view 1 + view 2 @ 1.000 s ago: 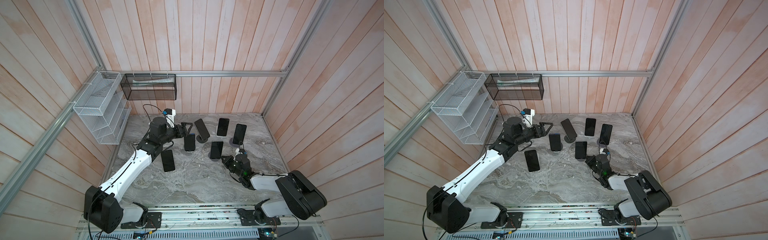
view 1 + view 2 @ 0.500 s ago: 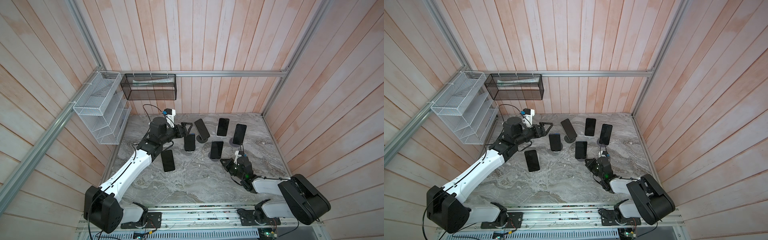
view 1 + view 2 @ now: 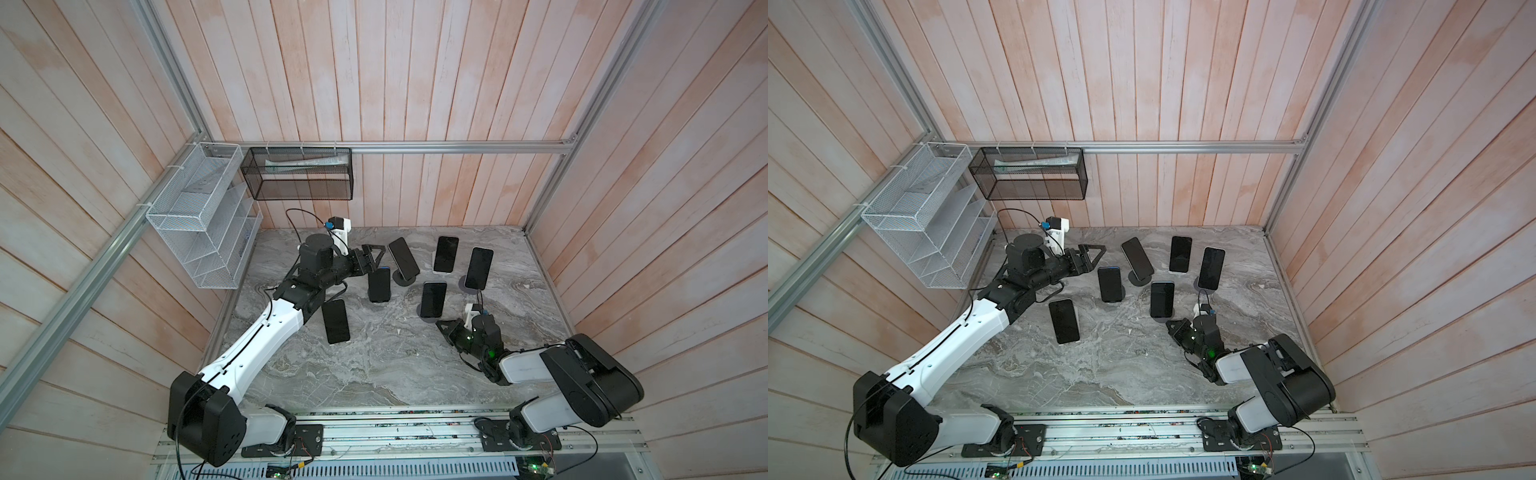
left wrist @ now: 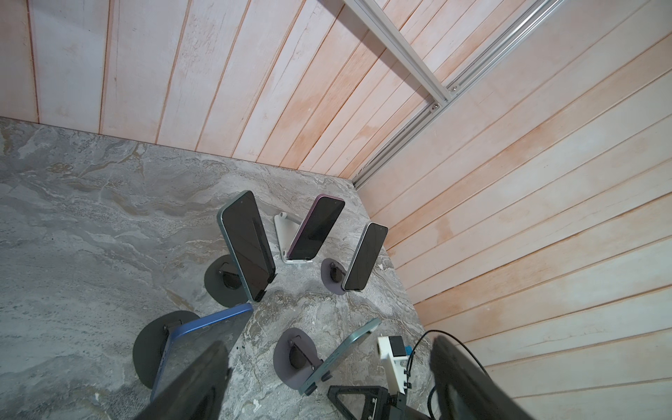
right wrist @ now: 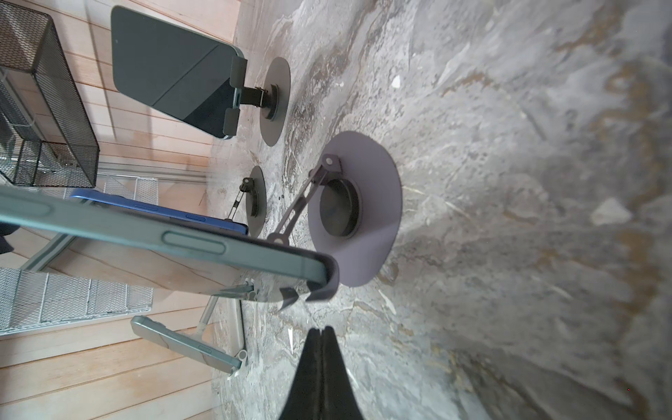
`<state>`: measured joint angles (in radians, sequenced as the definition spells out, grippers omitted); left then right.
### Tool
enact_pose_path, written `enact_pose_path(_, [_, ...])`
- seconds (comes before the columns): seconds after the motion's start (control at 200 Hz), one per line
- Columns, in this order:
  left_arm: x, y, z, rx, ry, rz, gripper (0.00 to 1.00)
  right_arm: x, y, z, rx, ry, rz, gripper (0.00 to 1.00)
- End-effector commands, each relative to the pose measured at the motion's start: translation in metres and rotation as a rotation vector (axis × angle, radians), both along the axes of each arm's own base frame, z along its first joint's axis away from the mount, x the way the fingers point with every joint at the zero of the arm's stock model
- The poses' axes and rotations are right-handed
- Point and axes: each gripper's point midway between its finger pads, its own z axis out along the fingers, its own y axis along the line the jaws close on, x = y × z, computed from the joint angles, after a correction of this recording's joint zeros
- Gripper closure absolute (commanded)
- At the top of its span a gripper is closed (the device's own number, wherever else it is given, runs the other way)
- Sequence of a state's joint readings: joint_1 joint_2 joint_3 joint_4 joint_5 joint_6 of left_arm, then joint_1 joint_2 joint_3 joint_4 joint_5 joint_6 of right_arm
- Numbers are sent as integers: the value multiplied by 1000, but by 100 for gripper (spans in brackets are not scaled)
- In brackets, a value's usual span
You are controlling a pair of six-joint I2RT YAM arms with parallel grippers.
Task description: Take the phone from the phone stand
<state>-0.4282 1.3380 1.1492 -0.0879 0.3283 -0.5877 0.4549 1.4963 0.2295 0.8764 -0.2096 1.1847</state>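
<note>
While the left gripper (image 3: 373,258) hangs with jaws apart, the blue phone (image 3: 379,284) stands just below its fingertips, long side upright on the stand (image 4: 152,343). This arm seems nearer. The right gripper (image 3: 444,328), pressed together and empty, is well apart.

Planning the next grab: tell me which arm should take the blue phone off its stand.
Left, probably. The left hand is open right beside the blue phone; the right hand is shut and farther off.
</note>
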Motion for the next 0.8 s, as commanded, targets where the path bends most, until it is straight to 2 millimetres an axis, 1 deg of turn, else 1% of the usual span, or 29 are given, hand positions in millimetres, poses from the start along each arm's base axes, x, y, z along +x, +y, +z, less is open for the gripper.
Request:
enact_pose_path(0.0, [-1, 1, 4, 1, -26, 2, 11, 9, 0, 3, -6, -14, 3, 100])
enact_pose_path(0.15, [-2, 0, 3, 13, -31, 4, 11, 11, 0, -4, -28, 3, 17, 100])
enact_pose_path(0.2, [-2, -1, 3, 14, -30, 2, 11, 12, -4, -6, -29, 6, 5, 100])
enact_pose_path(0.37, [-2, -2, 2, 14, -27, -2, 11, 20, -13, -3, -41, -8, -15, 100])
enact_pose_path(0.53, [-3, -4, 3, 10, -29, -13, 11, 28, -14, 3, -68, -37, 4, 100])
enact_pose_path(0.605, [-2, -3, 2, 12, -29, -11, 11, 30, -19, 2, -80, -35, -4, 100])
enact_pose_path(0.73, [-1, -3, 1, 17, -27, -5, 11, 29, -26, -1, -89, -24, -13, 100])
enact_pose_path(0.795, [-2, -3, 2, 14, -28, -8, 11, 25, -30, -8, -127, 6, -14, 100])
